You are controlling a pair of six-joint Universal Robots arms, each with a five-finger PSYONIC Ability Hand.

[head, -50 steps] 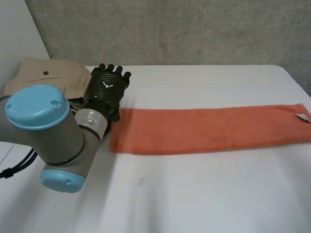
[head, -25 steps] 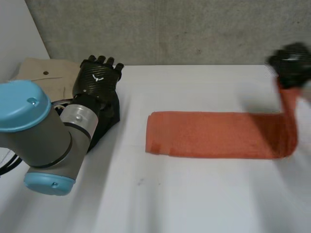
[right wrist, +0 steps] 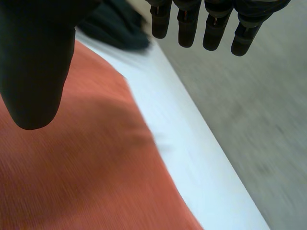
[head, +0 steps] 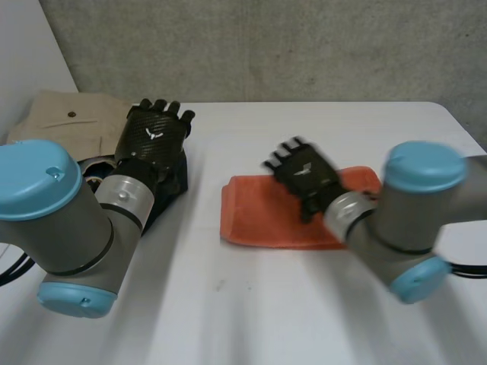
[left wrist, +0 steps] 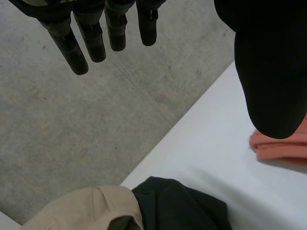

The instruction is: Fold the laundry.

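Note:
An orange towel point(head: 251, 218) lies folded double in the middle of the white table point(head: 251, 319). My right hand point(head: 304, 172) hovers over the towel's right half, open, its fingers point(right wrist: 213, 28) straight and its thumb apart; the towel point(right wrist: 76, 172) lies under its palm, not gripped. My left hand point(head: 156, 135) stands open at the table's left, off the towel, fingers point(left wrist: 81, 45) straight and holding nothing. The towel's left end point(left wrist: 283, 143) shows beside the left thumb.
A beige garment point(head: 65, 122) lies at the table's far left corner, with a dark garment point(left wrist: 177, 203) bunched against it under the left hand and wrist. The table's far edge point(right wrist: 201, 158) runs close past the towel, with grey floor beyond.
My right hand came in from the right, carried the towel's right end over to the left so the towel lies doubled, and let go. The left hand barely moved.

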